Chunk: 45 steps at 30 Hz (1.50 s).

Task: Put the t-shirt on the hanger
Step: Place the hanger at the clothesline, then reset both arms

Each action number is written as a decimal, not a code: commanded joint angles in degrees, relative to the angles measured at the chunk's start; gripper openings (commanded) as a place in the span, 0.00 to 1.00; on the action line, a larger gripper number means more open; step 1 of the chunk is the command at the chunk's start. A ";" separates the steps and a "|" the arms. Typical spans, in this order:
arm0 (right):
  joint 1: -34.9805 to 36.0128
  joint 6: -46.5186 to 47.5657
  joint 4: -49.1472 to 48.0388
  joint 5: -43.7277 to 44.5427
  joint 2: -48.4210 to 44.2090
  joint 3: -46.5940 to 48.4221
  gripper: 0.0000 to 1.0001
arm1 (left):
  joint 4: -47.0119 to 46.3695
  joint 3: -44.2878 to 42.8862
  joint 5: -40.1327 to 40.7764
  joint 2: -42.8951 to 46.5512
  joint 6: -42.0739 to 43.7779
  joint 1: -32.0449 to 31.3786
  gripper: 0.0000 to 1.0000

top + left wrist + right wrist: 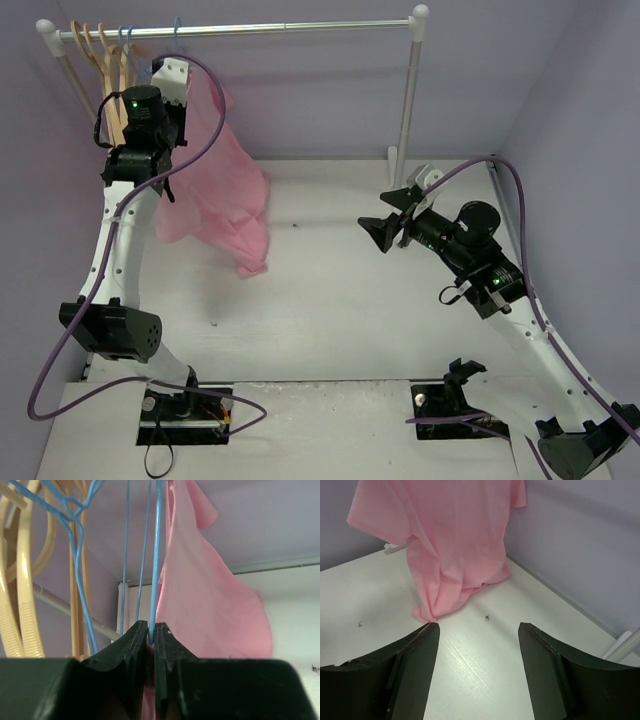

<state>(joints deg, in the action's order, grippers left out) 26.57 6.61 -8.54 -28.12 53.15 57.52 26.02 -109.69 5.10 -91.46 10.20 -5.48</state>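
Left jaws pinching hanger [157, 580] wire, t-shirt [210, 605] hanging just beside them, right jaws spread, well apart from it

We see hangers [105, 55] at the rail's [300, 27] far left. The t-shirt [225, 195] hangs just right of them, hem on the table [340, 300], with the right gripper [385, 228] well right.

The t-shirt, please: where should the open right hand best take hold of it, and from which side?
Probably the bunched lower hem, approached from the right, low over the table. That end of the t-shirt faces the right hand, while the left hand is shut on the hanger wire up top.
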 commanded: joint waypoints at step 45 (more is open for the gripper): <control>0.06 -20.23 10.64 41.12 -14.72 -7.06 1.00 | 27.59 39.72 -0.45 62.36 -23.99 -2.69 0.72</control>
<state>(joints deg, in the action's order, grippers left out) 26.57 -10.79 3.62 8.29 42.15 51.37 51.68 -71.16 1.50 -29.89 -11.40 -6.94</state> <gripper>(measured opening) 0.999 0.723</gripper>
